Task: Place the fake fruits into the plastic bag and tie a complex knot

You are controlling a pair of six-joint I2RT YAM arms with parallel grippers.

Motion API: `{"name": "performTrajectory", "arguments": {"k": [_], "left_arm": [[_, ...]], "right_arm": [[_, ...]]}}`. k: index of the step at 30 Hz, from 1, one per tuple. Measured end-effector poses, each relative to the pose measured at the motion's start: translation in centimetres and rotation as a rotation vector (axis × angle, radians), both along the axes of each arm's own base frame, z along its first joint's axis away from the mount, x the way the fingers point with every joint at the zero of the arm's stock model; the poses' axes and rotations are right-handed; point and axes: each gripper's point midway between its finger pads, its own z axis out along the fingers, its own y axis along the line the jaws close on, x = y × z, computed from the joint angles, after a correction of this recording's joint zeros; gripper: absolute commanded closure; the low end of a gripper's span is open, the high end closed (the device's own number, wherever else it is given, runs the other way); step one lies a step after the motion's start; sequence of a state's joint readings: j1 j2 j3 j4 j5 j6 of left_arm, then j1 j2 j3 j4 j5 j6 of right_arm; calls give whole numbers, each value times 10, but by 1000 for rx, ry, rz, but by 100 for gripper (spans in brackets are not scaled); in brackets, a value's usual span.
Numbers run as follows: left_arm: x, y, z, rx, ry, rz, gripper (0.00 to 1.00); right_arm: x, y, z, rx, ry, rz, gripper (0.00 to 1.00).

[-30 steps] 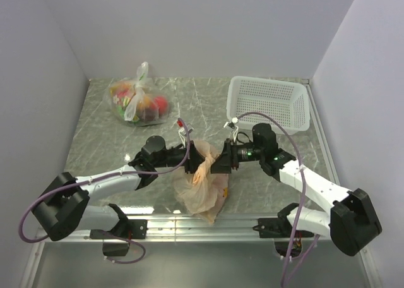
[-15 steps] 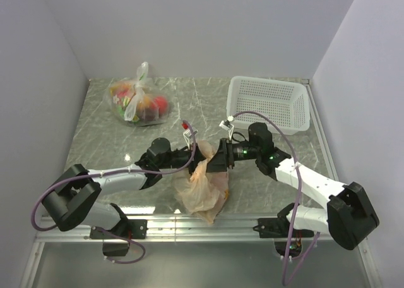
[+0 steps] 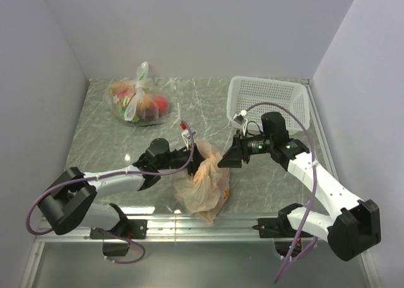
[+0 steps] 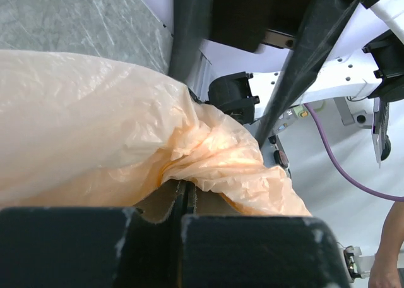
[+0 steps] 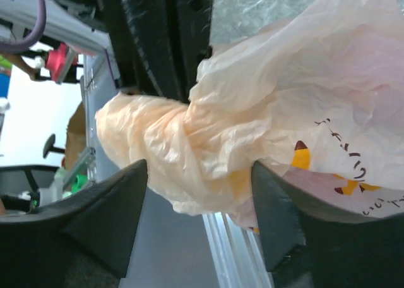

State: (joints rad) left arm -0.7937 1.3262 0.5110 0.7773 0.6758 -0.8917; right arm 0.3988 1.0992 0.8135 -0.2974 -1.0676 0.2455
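Note:
The peach-orange plastic bag (image 3: 202, 186) sits bulging at the near middle of the table, its top bunched and twisted. My left gripper (image 3: 194, 154) is shut on the bag's twisted handle; in the left wrist view the plastic bag (image 4: 126, 136) spills out from between the closed fingers. My right gripper (image 3: 226, 161) is open just right of the twisted part; in the right wrist view its spread fingers (image 5: 107, 212) stand either side of the bunched plastic bag (image 5: 208, 149) without gripping it. The fake fruits are hidden inside the bag.
A clear bag (image 3: 137, 102) of mixed fruits lies at the back left. A white plastic basket (image 3: 270, 103) stands at the back right. The table's near edge rail (image 3: 202, 223) runs just below the bag.
My right gripper is still open and has drawn back slightly to the right. My left gripper still holds the twisted plastic and has barely moved.

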Motion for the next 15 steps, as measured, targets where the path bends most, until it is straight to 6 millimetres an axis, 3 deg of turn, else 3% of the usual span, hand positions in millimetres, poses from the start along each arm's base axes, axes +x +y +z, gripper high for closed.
{"name": "performTrajectory", "arguments": {"k": [2, 3, 5, 6, 9, 15], "left_arm": [[0, 0, 0, 2, -3, 0, 100], [0, 0, -1, 2, -5, 0, 100], [0, 0, -1, 3, -5, 0, 100], [0, 0, -1, 3, -4, 0, 100], [0, 0, -1, 3, -3, 1, 100], [2, -4, 1, -12, 33, -1, 100]], "right_arm": [[-5, -2, 2, 2, -5, 12, 53], [-6, -2, 3, 7, -5, 18, 65], [-9, -2, 5, 20, -5, 32, 79], [-10, -1, 6, 26, -2, 37, 92], [-16, 3, 3, 41, 10, 60, 100], [-33, 18, 2, 57, 8, 125, 100]]}}
